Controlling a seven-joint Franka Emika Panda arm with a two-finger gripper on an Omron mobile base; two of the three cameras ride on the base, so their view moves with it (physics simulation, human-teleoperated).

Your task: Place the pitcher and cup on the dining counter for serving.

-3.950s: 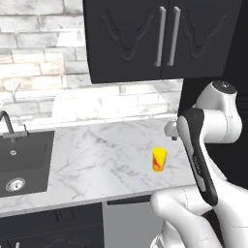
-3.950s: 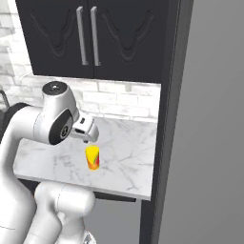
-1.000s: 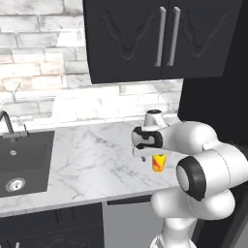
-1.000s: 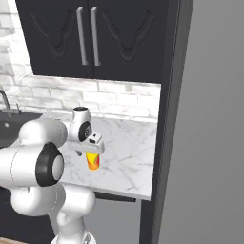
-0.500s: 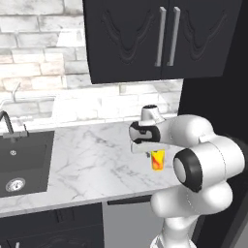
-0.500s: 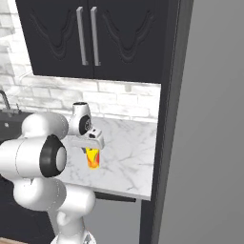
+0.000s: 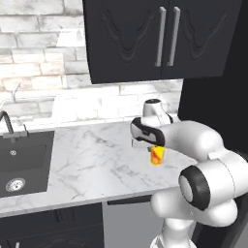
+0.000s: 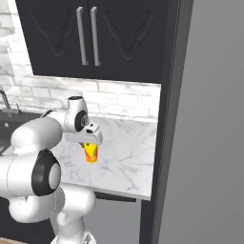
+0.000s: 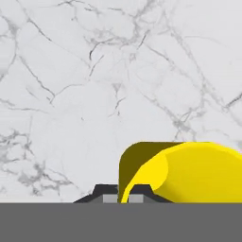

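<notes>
The cup, a small yellow tumbler with red-orange markings, is held upright just above a white marble counter near its right end. My gripper points straight down onto the top of the cup. In the hand view the cup's yellow rim curves up large at the lower right, and its wall runs between the two dark tips of my gripper, which is shut on it. The pitcher and the dining counter are out of view.
A black sink with a faucet is set into the counter's left part. Black upper cabinets hang over the counter. A tall dark panel bounds the counter on the right, close to the cup.
The hand has come down a little onto the cup and its jaws have closed from wide open onto the cup's rim. The cup has been raised a little from where it stood.
</notes>
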